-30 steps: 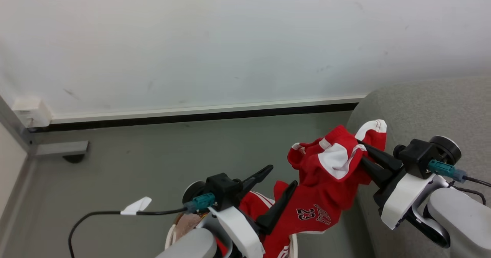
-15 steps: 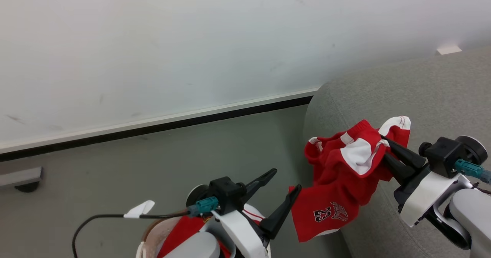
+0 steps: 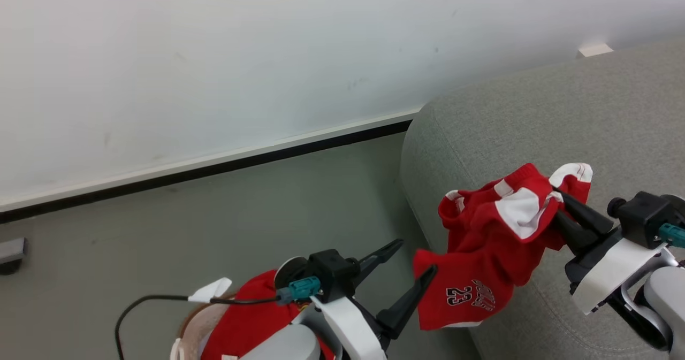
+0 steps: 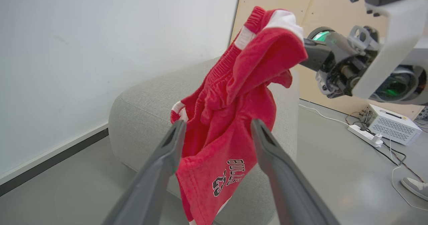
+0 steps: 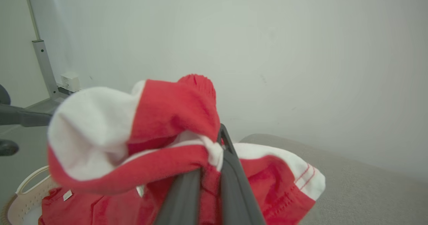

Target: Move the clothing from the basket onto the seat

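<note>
A pair of red shorts (image 3: pixel 484 253) with white panels and a black "23", part of the clothing, hangs from my right gripper (image 3: pixel 556 210), which is shut on its bunched top. The shorts (image 4: pixel 230 118) dangle against the rounded left end of the grey seat (image 3: pixel 535 108). My left gripper (image 3: pixel 416 255) stands open just left of the hem, holding nothing. In the left wrist view its fingers (image 4: pixel 167 151) frame the shorts without touching them. More red clothing (image 3: pixel 241 317) lies in the cream basket (image 3: pixel 184 333) at the bottom left. The right wrist view shows the pinched cloth (image 5: pixel 174 118) and the basket (image 5: pixel 26 185) below.
A white wall with a dark skirting strip runs behind the grey floor (image 3: pixel 241 215). A black cable with a white tag (image 3: pixel 211 290) trails from my left wrist. Beyond the sofa, a power strip (image 4: pixel 362 134), a white box (image 4: pixel 389 124) and a shoe (image 4: pixel 414 186) lie on the floor.
The head view has swung right, bringing more of the sofa in. My right gripper has carried the shorts away from above the basket to the sofa's end. The left gripper stays open.
</note>
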Robot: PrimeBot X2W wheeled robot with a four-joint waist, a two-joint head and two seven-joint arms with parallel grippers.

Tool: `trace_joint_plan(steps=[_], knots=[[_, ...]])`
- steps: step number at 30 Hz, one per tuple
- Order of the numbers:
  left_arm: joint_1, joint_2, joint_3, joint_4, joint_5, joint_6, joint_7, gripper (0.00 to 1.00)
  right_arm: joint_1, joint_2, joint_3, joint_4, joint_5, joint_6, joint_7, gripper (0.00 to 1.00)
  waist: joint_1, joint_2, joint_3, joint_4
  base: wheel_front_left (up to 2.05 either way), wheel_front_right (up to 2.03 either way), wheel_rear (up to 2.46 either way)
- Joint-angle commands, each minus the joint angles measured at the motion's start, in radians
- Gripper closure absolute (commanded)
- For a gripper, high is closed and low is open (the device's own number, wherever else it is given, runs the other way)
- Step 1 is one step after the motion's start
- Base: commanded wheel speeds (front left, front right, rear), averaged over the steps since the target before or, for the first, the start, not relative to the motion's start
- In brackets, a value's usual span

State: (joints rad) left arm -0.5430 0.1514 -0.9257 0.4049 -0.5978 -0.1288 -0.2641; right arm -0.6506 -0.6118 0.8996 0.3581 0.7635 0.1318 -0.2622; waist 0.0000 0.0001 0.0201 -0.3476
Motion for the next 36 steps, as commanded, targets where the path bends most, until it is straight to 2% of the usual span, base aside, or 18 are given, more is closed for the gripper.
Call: trace_joint_plan(steps=[1,11,17,22,27,28,29,32,36], knots=[[-0.014,0.000,-0.007,-0.004,0.006,-0.002,-0.001,0.00,0.009,-0.002,-0.023,0.004,-0.004,-0.002,-0.004,1.00,0.0000,-0.0001,0.023,0.005,0.00,0.00,0.00],[-0.210,0.002,-0.064,-0.019,0.049,-0.002,0.025,0.00,-0.092,0.024,-0.264,0.037,-0.039,-0.002,-0.004,1.00,0.0000,-0.0001,0.274,0.078,0.00,0.00,0.00],[-0.353,-0.017,-0.070,-0.039,0.076,-0.002,0.040,0.00,-0.257,-0.001,-0.417,0.118,-0.071,-0.002,-0.004,1.00,0.0000,-0.0001,0.446,0.140,0.00,0.00,0.00],[-0.440,-0.023,-0.059,-0.055,0.105,0.006,0.042,0.00,-0.429,-0.047,-0.583,0.237,-0.098,-0.002,-0.004,1.00,0.0000,-0.0001,0.561,0.184,0.00,0.00,0.00],[-0.485,-0.030,-0.051,-0.069,0.126,0.015,0.033,0.00,-0.550,-0.096,-0.713,0.401,-0.135,-0.002,-0.003,1.00,0.0000,-0.0001,0.624,0.213,0.00,0.00,0.00],[-0.485,-0.030,-0.051,-0.069,0.126,0.015,0.033,0.00,-0.550,-0.096,-0.713,0.401,-0.135,-0.002,-0.003,1.00,0.0000,-0.0001,0.624,0.213,0.00,0.00,0.00],[-0.495,-0.033,-0.052,-0.073,0.128,0.017,0.030,0.00,-0.573,-0.112,-0.753,0.472,-0.150,-0.002,-0.003,1.00,0.0000,-0.0001,0.639,0.221,0.00,0.00,0.00],[-0.500,-0.036,-0.053,-0.076,0.132,0.021,0.031,0.00,-0.574,-0.113,-0.779,0.540,-0.176,-0.002,-0.003,1.00,0.0000,-0.0001,0.651,0.226,0.00,0.00,0.00],[-0.505,-0.030,-0.052,-0.078,0.135,0.032,0.027,0.00,-0.532,-0.089,-0.842,0.683,-0.199,-0.002,-0.003,1.00,0.0000,-0.0001,0.667,0.231,0.00,0.00,0.00]])
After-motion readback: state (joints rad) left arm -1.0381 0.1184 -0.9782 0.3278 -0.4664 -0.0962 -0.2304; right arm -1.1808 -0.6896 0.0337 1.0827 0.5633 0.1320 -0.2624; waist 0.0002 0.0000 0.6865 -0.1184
